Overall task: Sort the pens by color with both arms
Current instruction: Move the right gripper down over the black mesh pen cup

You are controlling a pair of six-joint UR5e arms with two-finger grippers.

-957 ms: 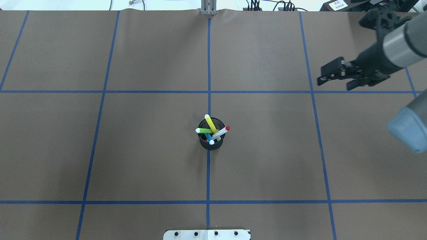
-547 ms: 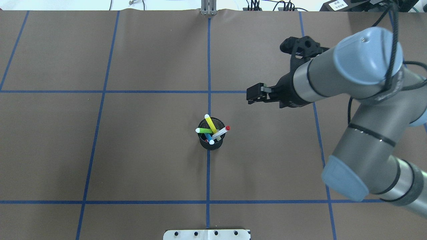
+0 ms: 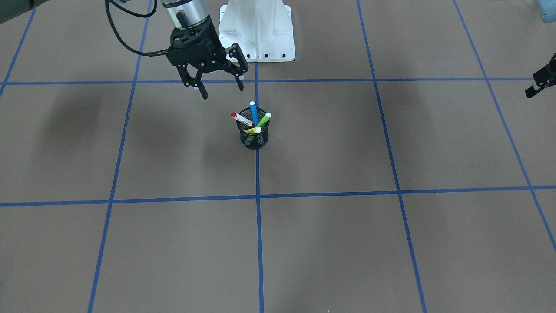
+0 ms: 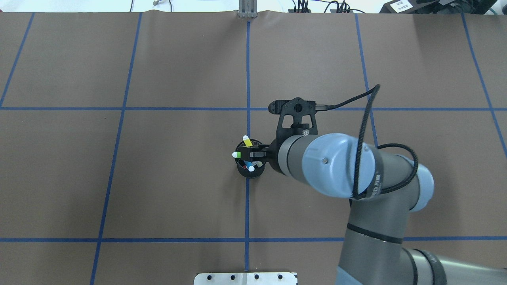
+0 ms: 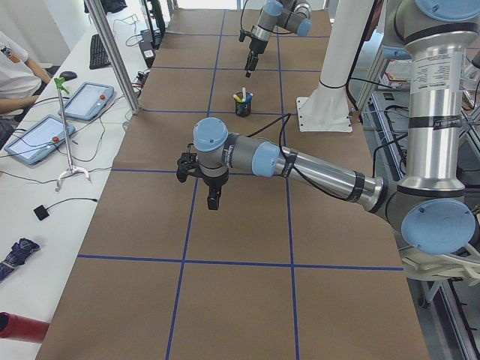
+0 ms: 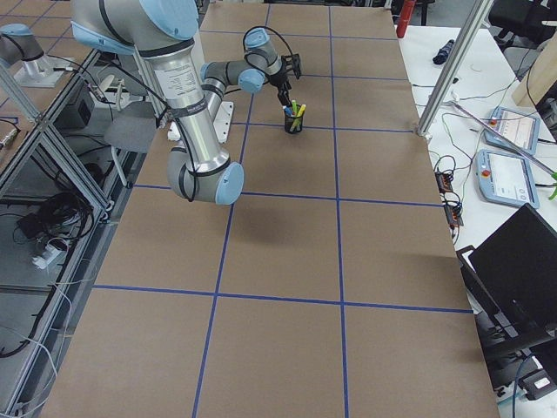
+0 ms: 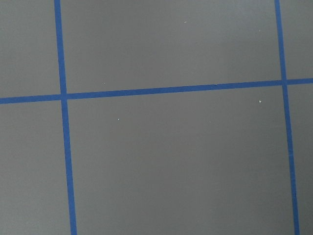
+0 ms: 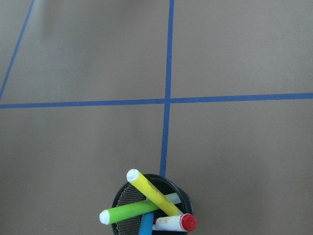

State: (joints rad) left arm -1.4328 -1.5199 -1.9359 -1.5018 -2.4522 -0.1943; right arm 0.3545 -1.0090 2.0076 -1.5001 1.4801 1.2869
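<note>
A black mesh cup (image 3: 255,139) stands at the table's middle and holds the pens: blue (image 3: 253,112), green (image 3: 264,119), yellow (image 3: 252,130) and white with a red cap (image 3: 240,118). My right gripper (image 3: 222,92) is open and empty, just above the cup on the robot's side. In the overhead view it (image 4: 257,155) overlaps the cup (image 4: 247,173) and hides the white pen. The right wrist view shows the yellow (image 8: 151,192), green (image 8: 127,211) and white pen (image 8: 178,223). My left gripper (image 3: 538,84) hangs far off to the left over bare table; it is open.
The table is brown paper with blue tape grid lines (image 4: 248,79). The white pedestal base (image 3: 256,30) stands behind the cup on the robot's side. The left wrist view shows only paper and tape lines (image 7: 146,91).
My right arm has swept in from the far right of the table to the cup, its gripper now over the pens. The pens and cup have not moved.
</note>
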